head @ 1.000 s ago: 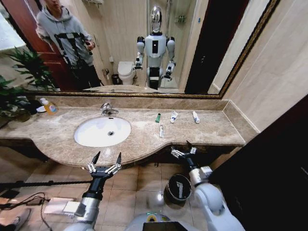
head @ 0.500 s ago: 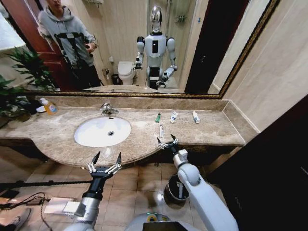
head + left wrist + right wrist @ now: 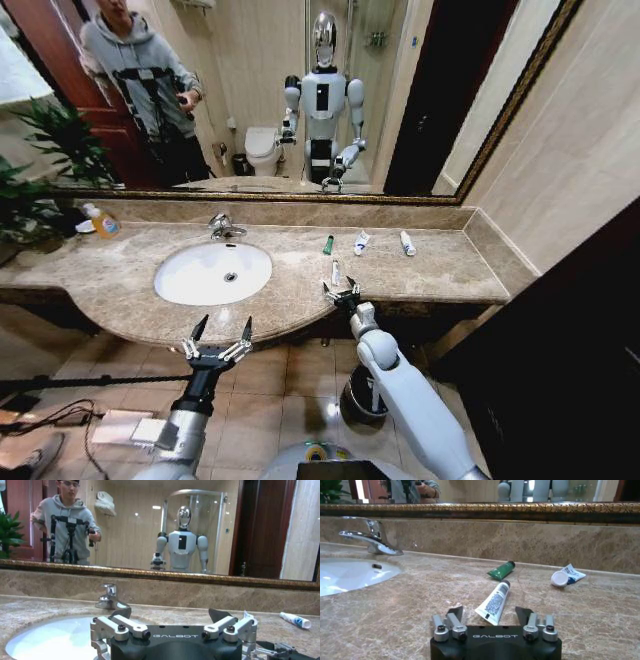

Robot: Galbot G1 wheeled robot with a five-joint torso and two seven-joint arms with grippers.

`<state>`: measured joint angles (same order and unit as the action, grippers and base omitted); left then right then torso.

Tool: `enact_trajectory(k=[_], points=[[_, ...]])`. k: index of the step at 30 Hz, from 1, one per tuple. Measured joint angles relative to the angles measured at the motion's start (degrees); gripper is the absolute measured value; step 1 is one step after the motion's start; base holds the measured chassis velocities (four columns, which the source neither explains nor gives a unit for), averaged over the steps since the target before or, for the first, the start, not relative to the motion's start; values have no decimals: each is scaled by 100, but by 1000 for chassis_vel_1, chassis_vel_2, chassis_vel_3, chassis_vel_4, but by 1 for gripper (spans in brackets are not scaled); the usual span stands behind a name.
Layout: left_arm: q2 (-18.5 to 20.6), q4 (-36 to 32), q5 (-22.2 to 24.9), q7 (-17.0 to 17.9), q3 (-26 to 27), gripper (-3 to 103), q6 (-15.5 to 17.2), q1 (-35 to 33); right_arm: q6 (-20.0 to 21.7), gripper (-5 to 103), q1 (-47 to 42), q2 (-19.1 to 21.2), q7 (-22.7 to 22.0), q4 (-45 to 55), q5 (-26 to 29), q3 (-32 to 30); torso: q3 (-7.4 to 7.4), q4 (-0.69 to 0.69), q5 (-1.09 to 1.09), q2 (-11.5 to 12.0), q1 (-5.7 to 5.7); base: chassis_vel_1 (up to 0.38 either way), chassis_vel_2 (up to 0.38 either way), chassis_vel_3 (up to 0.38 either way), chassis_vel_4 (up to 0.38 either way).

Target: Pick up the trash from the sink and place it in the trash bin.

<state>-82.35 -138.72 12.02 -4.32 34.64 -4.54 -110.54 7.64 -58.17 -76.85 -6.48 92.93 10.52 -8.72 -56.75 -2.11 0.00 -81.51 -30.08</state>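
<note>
Right gripper (image 3: 340, 293), centre of head view, fingers spread and empty, poised over beige-brown marble countertop (image 3: 120, 270) just short of white finger-sized tube with printed label (image 3: 494, 602). Tube lying flat, between the fingertips' line. Advised: lower squarely, straddle tube across its width, close gently. Left gripper (image 3: 217, 336) open, empty, lower centre-left, well above counter height.
</note>
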Motion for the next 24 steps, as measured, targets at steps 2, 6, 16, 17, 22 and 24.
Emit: enact_trajectory(k=[2, 6, 16, 17, 22, 24], points=[[0, 0, 0, 0, 0, 100, 0, 0, -8, 63, 13, -14, -13, -23, -3, 0, 0, 0, 0, 0, 0, 0, 0, 0, 0], [0, 0, 0, 0, 0, 100, 0, 0, -11, 47, 33, -36, -77, -53, 22, 1, 0, 0, 0, 0, 0, 0, 0, 0, 0], [0, 0, 0, 0, 0, 100, 0, 0, -23, 9, 20, -66, -125, -79, 45, -21, 0, 0, 0, 0, 0, 0, 0, 0, 0], [0, 0, 0, 0, 0, 100, 0, 0, -23, 9, 18, -66, -129, -77, 45, -20, 0, 0, 0, 0, 0, 0, 0, 0, 0], [0, 0, 0, 0, 0, 100, 0, 0, -10, 0, -17, -55, -143, -2, 56, -17, 0, 0, 0, 0, 0, 0, 0, 0, 0], [0, 0, 0, 0, 0, 100, 0, 0, -5, 0, -54, -36, -144, 54, 71, -27, 0, 0, 0, 0, 0, 0, 0, 0, 0]])
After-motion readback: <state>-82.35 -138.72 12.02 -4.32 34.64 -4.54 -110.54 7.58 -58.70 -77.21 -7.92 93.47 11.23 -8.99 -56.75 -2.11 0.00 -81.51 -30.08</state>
